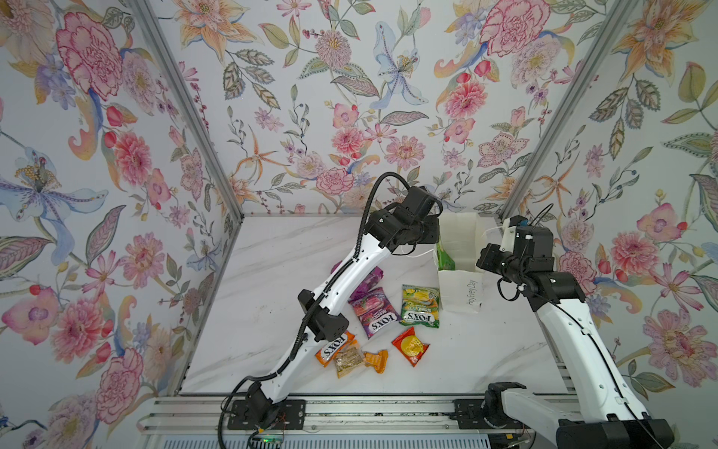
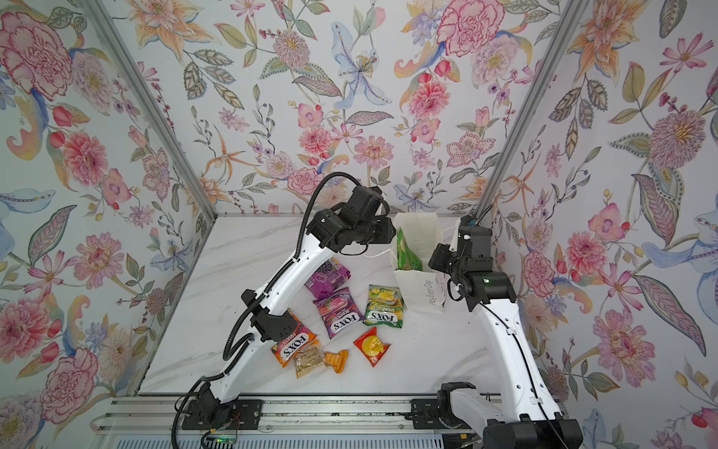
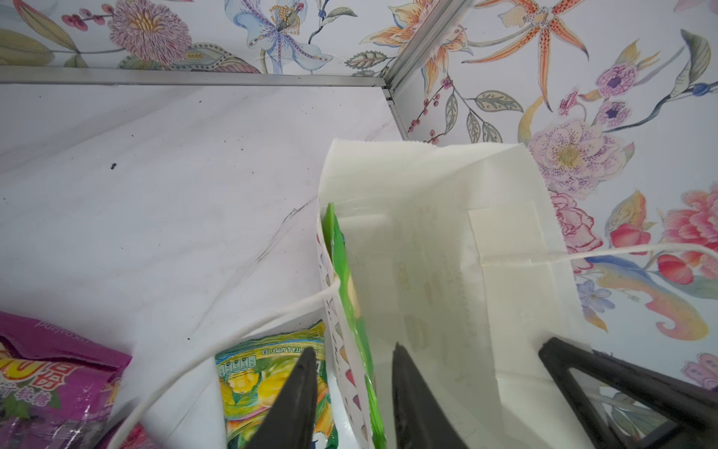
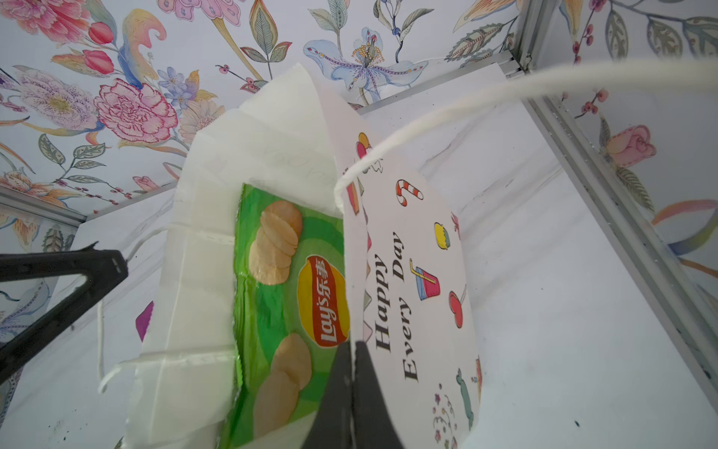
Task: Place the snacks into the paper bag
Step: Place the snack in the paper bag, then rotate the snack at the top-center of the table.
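Note:
The white paper bag (image 1: 462, 287) (image 4: 412, 272) stands at the back right of the table, mouth open. Inside it the green chips bag (image 1: 445, 256) (image 4: 287, 311) (image 3: 349, 295) leans against one wall. My left gripper (image 3: 353, 348) hovers open over that rim, its jaws on either side of the wall and the chips bag's edge, gripping neither. My right gripper (image 4: 351, 346) is shut on the bag's printed wall. On the table lie the purple grape pack (image 1: 371, 278), the purple FOX'S bag (image 1: 375, 317), the green FOX'S bag (image 1: 419, 305), the red-orange sachet (image 1: 410, 346), the orange FOX'S bag (image 1: 334, 348) and the orange-wrapped bars (image 1: 375, 359).
Floral walls close the table on three sides, and the paper bag sits near the back right corner post (image 1: 520, 194). The bag's cord handles (image 3: 233, 338) (image 4: 466, 101) hang loose beside both grippers. A metal rail (image 1: 349, 412) runs along the front edge.

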`<move>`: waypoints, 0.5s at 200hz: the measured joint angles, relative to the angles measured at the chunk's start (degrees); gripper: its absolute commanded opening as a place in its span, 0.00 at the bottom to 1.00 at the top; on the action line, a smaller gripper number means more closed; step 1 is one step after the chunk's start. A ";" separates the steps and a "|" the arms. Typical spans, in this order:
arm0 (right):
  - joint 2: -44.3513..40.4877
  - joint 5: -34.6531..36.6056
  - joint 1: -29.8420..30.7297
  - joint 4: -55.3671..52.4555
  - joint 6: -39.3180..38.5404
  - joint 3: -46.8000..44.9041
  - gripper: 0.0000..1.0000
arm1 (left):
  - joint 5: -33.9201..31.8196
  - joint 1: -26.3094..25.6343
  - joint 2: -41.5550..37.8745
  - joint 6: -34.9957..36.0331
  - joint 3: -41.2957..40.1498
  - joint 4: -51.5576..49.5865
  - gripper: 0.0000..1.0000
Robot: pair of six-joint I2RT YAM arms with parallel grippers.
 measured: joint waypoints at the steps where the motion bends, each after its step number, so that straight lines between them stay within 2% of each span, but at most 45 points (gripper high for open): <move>1: 0.00 0.00 0.00 0.00 0.00 0.00 0.00 | -0.02 0.00 0.00 0.15 0.00 0.04 0.40; 46: 0.00 0.66 0.00 0.00 -0.02 0.00 0.00 | -4.37 0.00 -2.01 3.67 0.00 -1.03 0.59; 100: -0.02 0.63 0.00 0.02 -0.02 0.00 0.00 | -20.33 0.00 -9.79 12.48 0.28 -5.16 0.69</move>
